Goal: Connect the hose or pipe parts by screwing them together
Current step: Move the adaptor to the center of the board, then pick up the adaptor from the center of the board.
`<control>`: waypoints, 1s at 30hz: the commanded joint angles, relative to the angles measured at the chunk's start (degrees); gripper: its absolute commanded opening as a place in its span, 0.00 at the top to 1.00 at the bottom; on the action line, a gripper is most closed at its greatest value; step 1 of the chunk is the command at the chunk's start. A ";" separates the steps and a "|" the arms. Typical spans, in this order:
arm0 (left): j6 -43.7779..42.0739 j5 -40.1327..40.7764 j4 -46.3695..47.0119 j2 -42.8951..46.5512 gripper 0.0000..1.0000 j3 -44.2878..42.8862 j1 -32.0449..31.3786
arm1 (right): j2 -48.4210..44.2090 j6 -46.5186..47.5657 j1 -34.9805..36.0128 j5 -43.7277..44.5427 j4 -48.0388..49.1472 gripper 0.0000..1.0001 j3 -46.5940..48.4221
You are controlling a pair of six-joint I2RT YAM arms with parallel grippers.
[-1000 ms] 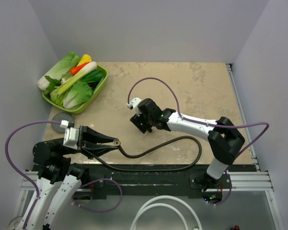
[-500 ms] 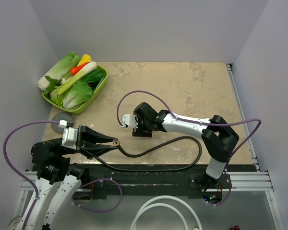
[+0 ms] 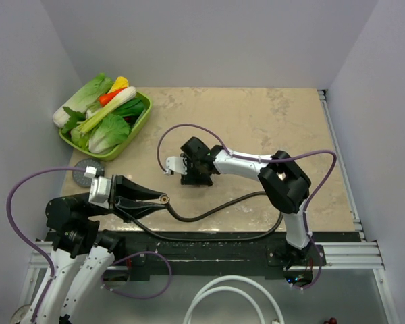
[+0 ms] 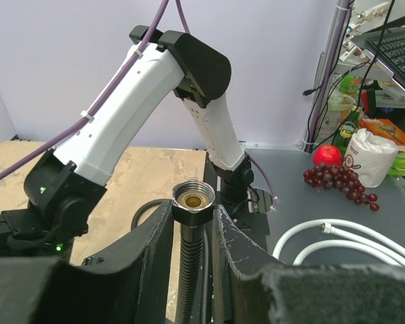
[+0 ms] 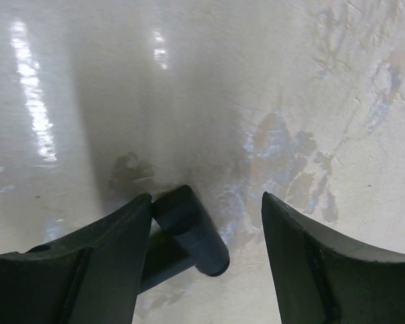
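Brown hose (image 4: 190, 270) end sits clamped in the left gripper (image 4: 192, 210), lower left of the top view. At centre, the right gripper (image 5: 206, 200) stands wide over a black fitting (image 5: 191, 231) on the surface (image 3: 270, 121).

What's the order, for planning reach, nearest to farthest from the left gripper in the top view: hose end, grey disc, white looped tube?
1. Hose end: held in the left gripper.
2. Grey disc: on the table, off to the left.
3. White looped tube: off the table, past its near edge.
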State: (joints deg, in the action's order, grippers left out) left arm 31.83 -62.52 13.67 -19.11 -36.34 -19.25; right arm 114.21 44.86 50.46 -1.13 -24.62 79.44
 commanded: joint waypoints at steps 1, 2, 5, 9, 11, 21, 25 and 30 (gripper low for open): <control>0.07 1.09 1.53 -1.10 1.00 -2.33 0.26 | 0.57 -2.58 -2.81 1.02 0.71 0.32 2.83; 0.07 1.09 1.88 -1.19 1.00 -2.25 0.26 | 0.57 -3.11 -3.78 1.04 1.24 0.32 2.74; 1.03 1.09 3.29 -1.54 1.00 -1.63 0.26 | -0.13 -4.08 -4.92 1.04 2.38 0.31 1.95; 1.56 1.09 4.08 -1.72 1.00 -1.19 0.26 | -1.01 -7.50 -5.98 0.60 2.91 0.30 1.77; 1.83 1.00 4.69 -1.80 1.00 -1.02 0.26 | -0.57 -8.12 -6.51 1.03 2.74 0.30 1.60; 1.91 1.09 4.00 -1.37 1.00 -1.37 0.26 | 3.82 -13.48 -7.21 -0.71 -2.44 0.62 6.16; 1.39 1.09 3.47 -1.10 1.00 -1.19 0.26 | 4.62 -15.77 -7.74 -1.68 -4.56 0.93 7.57; 0.68 1.17 2.85 -0.31 1.00 -0.84 0.26 | 0.50 -19.37 -8.71 -3.09 -1.66 1.00 6.61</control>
State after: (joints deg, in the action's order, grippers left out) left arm 32.36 -62.30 15.62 -20.29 -36.36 -19.25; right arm 118.39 29.65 42.87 -2.11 -26.55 85.58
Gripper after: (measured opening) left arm 0.304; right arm 0.157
